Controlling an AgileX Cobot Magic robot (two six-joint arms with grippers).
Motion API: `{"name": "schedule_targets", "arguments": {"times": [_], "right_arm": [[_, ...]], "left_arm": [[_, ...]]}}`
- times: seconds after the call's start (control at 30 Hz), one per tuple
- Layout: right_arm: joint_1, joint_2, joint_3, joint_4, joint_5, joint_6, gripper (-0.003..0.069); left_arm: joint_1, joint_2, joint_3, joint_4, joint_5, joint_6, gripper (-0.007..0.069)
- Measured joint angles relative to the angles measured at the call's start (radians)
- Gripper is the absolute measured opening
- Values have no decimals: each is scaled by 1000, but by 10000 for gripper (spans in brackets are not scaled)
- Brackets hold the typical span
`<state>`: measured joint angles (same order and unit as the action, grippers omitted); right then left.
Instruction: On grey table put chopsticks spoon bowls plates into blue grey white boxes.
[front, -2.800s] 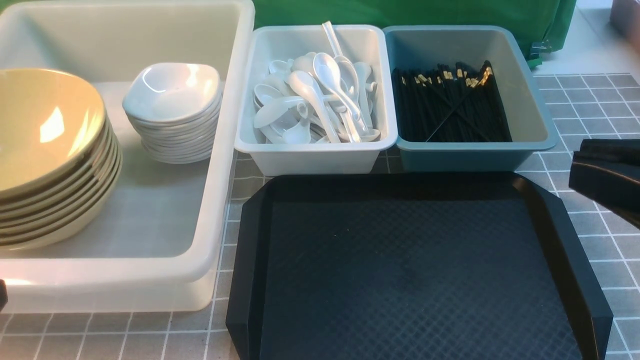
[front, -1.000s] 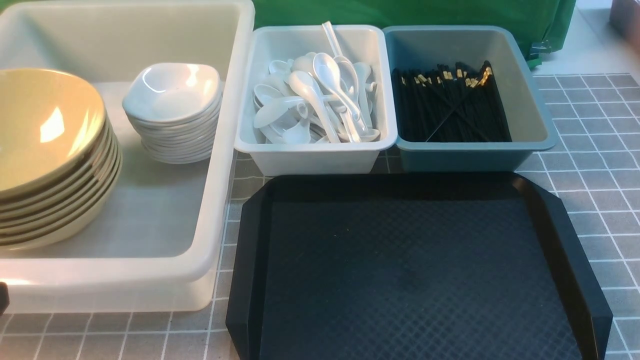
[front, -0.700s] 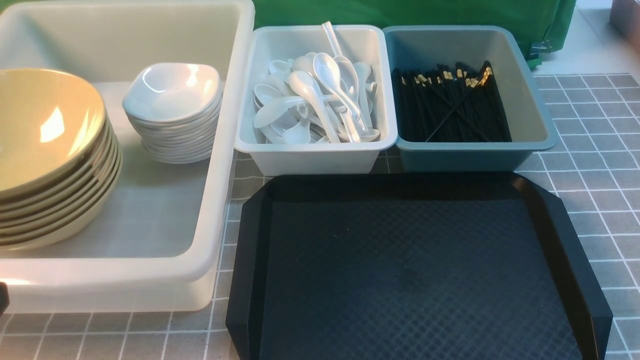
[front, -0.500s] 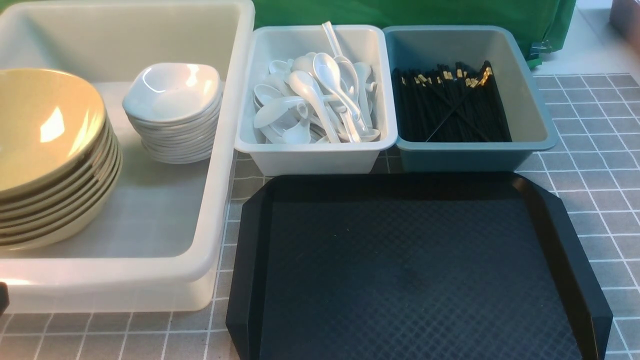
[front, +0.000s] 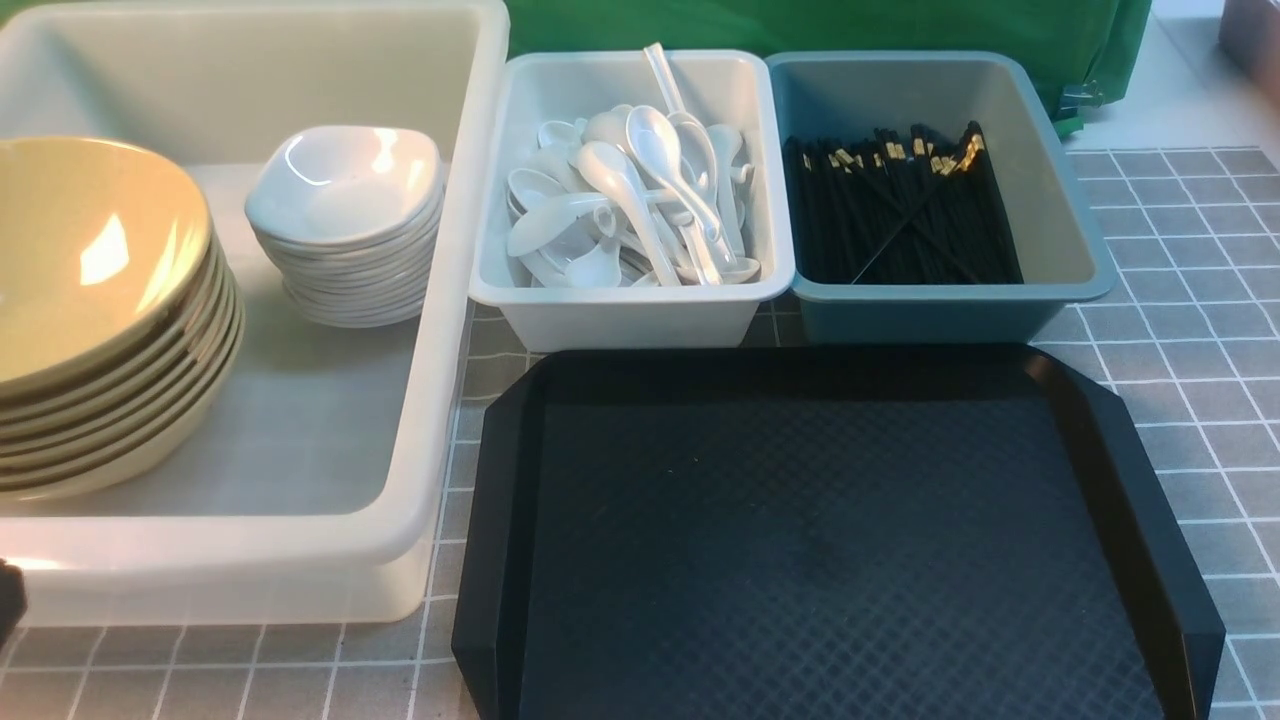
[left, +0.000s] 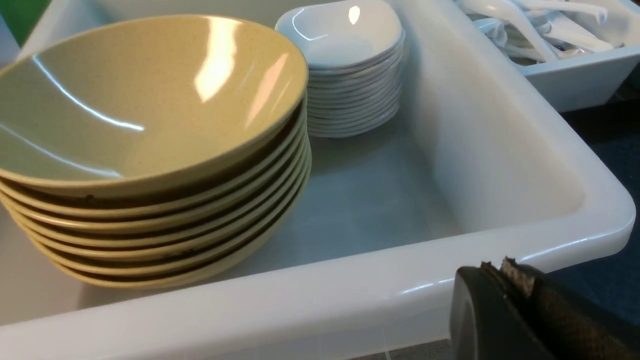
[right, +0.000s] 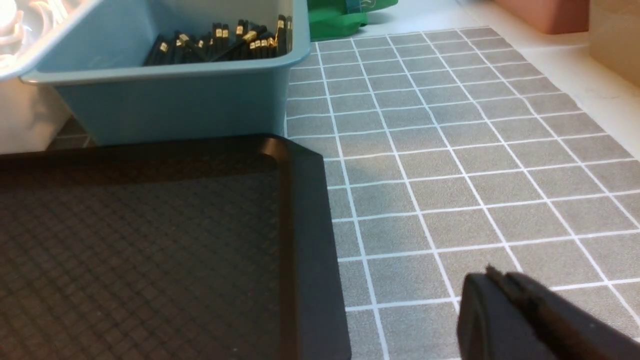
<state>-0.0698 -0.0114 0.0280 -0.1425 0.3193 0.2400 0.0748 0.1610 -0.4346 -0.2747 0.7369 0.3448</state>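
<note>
Currently, everything you must sort appears stowed: the translucent tub (front: 440, 330) holds the stacked olive-yellow bowls (front: 100, 310) and the white plates (front: 345, 225), the white box (front: 630, 310) holds the spoons (front: 640, 200), and the blue-grey box (front: 950, 305) holds the chopsticks (front: 900, 215). The black tray (front: 830, 540) on the grey table (front: 1200, 300) is bare. Risk is low; note only that the left gripper (left: 505, 272), closed and empty, sits just beside the tub's near wall, so a forward move could nudge the tub and tilt the bowl stack. The right gripper (right: 500, 280), likewise closed and empty, hangs over bare table. Compared with the earliest front frame, the right arm has left that view.
</note>
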Motion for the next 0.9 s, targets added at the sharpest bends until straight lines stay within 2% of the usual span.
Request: {"name": "schedule_targets", "arguments": {"times": [0.07, 0.2, 0.27, 0.33, 0.43, 0.53, 0.63, 0.8, 0.9], "right_arm": [[0, 0, 0, 0, 0, 0, 43], [0, 0, 0, 0, 0, 0, 45], [0, 0, 0, 0, 0, 0, 45], [0, 0, 0, 0, 0, 0, 45], [0, 0, 0, 0, 0, 0, 47], [0, 0, 0, 0, 0, 0, 50], [0, 0, 0, 0, 0, 0, 52], [0, 0, 0, 0, 0, 0, 59], [0, 0, 0, 0, 0, 0, 61]], "left_arm": [[-16, -11, 34, -26, -44, -12, -8], [-45, -59, 144, -58, -238, -17, -8], [-46, -113, 267, -36, -428, -40, -8], [-46, -133, 309, -14, -486, -55, -8], [-46, -170, 415, 83, -607, -133, -8], [-46, -171, 458, 157, -623, -223, -8], [-47, -171, 460, 201, -574, -299, -8], [-47, -171, 460, 213, -432, -328, -8], [-47, -171, 460, 213, -428, -323, -8]]}}
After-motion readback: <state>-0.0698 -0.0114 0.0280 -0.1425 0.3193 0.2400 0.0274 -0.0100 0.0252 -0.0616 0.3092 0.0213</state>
